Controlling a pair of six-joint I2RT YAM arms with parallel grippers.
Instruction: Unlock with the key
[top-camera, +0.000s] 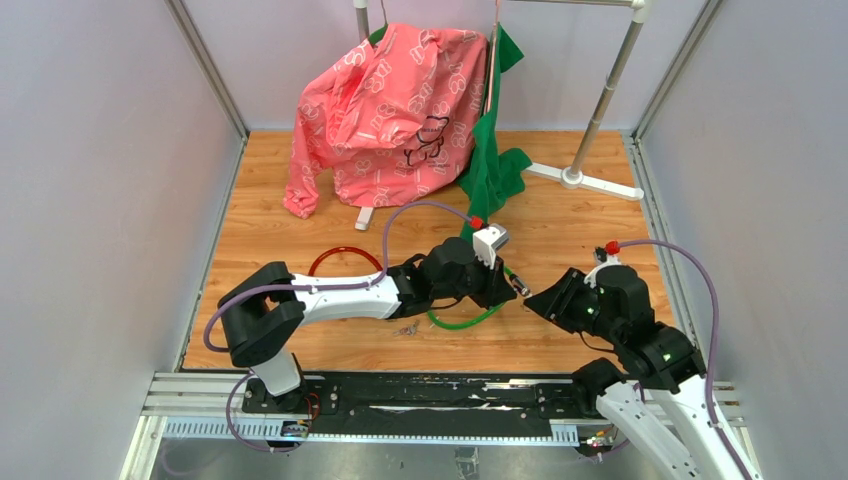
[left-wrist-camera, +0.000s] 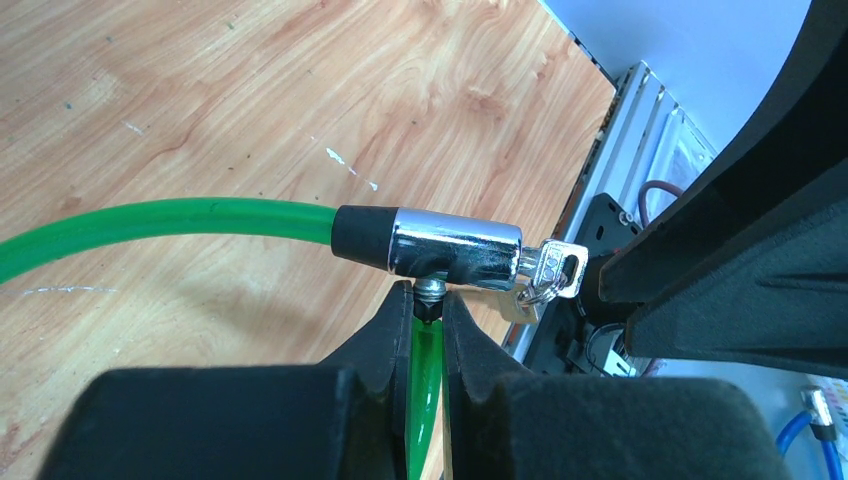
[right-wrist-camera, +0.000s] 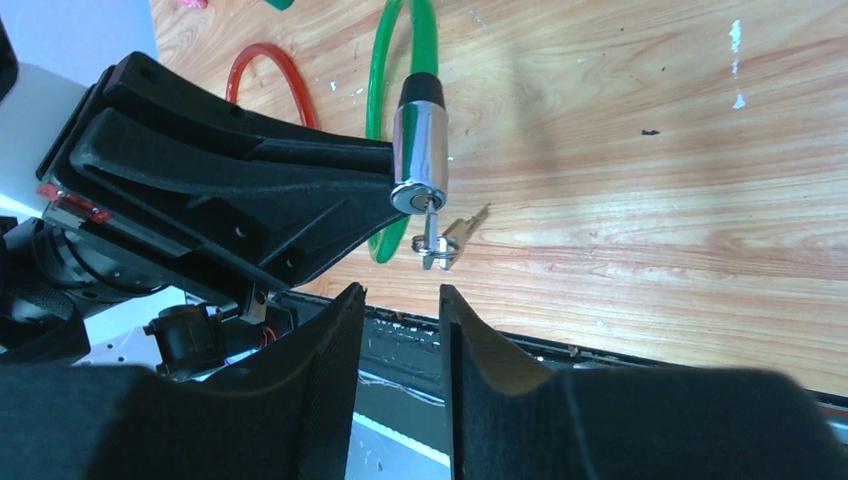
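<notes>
Left wrist view: the key (left-wrist-camera: 553, 268) sits in the lock (left-wrist-camera: 455, 245), held over the near middle of the surface (left-wrist-camera: 250, 100). Under it the left end effector (left-wrist-camera: 428, 320) clenches the green cable (left-wrist-camera: 170, 220); the right end effector (right-wrist-camera: 395, 300), released, hangs just right. An off-centre pinch could slip off the key or twist the cable loose.

My left gripper (top-camera: 503, 288) holds the green cable lock (top-camera: 465, 322) over the wooden table (top-camera: 300, 230). My right gripper (top-camera: 532, 300) faces its chrome cylinder (top-camera: 519, 285), just beside it.
</notes>
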